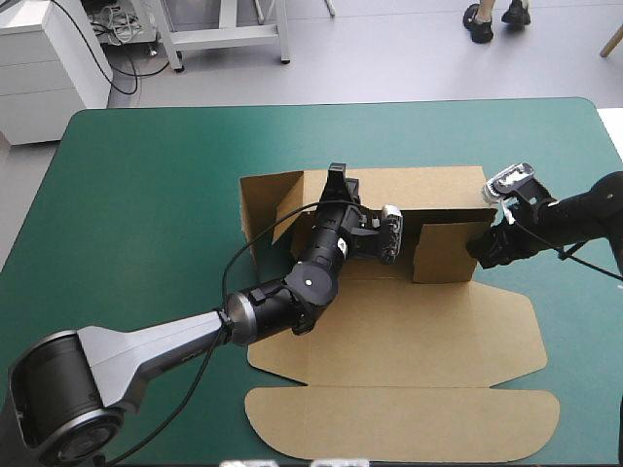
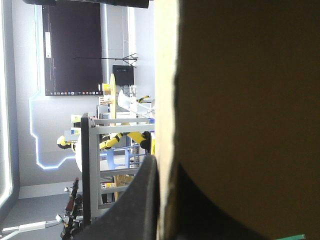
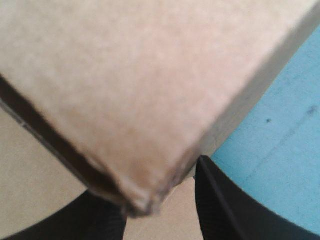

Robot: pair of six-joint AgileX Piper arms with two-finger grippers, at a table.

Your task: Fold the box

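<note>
The left gripper (image 2: 165, 164) is clamped on the upper edge of the raised far wall (image 1: 419, 190). The right gripper (image 3: 165, 180) is part open at an upright corner at the right end. The brown box (image 1: 389, 336) is set mid-table on the teal-green cover (image 1: 146, 175), its lid (image 1: 399, 423) laid flat toward the near edge.

Silver-grey left arm (image 1: 146, 341), black joints and finned left hand (image 1: 337, 178); black right arm (image 1: 574, 216)

The left tool (image 2: 167, 172) grips the brown box (image 2: 240, 100) by one board edge.
</note>
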